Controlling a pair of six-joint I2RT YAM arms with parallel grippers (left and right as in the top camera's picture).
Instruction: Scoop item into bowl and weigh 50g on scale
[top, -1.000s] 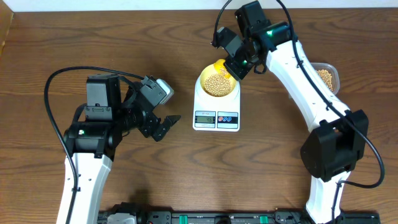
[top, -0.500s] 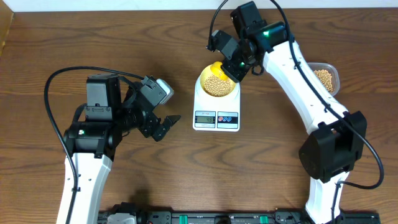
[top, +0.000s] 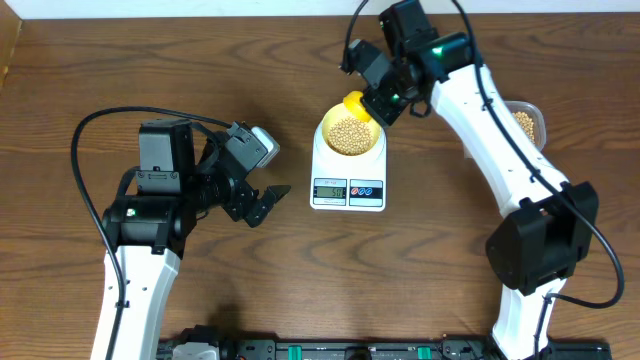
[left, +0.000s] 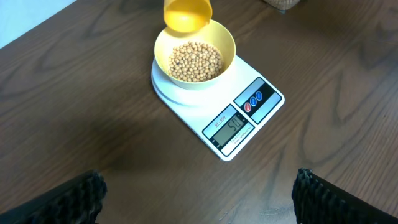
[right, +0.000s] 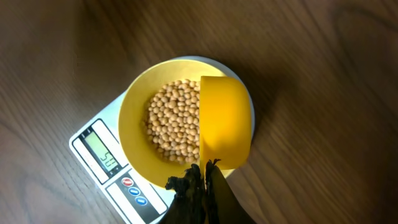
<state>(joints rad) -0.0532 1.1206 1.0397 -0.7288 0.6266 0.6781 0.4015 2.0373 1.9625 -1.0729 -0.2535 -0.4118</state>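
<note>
The pale yellow-green bowl (top: 349, 135) sits on the white scale (top: 348, 190) and holds many tan beans (top: 349, 134). In the left wrist view the bowl (left: 194, 65) and scale (left: 245, 118) show clearly, and the display seems to read about 50. My right gripper (top: 385, 100) is shut on the handle of the bright yellow scoop (top: 354, 101), held over the bowl's far rim. In the right wrist view the scoop (right: 225, 121) looks turned over above the beans (right: 172, 127), fingers (right: 205, 171) pinched on its handle. My left gripper (top: 272, 200) is open and empty, left of the scale.
A clear plastic tub (top: 525, 122) with more beans stands at the right, behind my right arm. Bare wooden table lies around the scale and in front of my left gripper (left: 199, 193).
My right gripper with the scoop is still over the bowl's far rim. The left arm has not moved.
</note>
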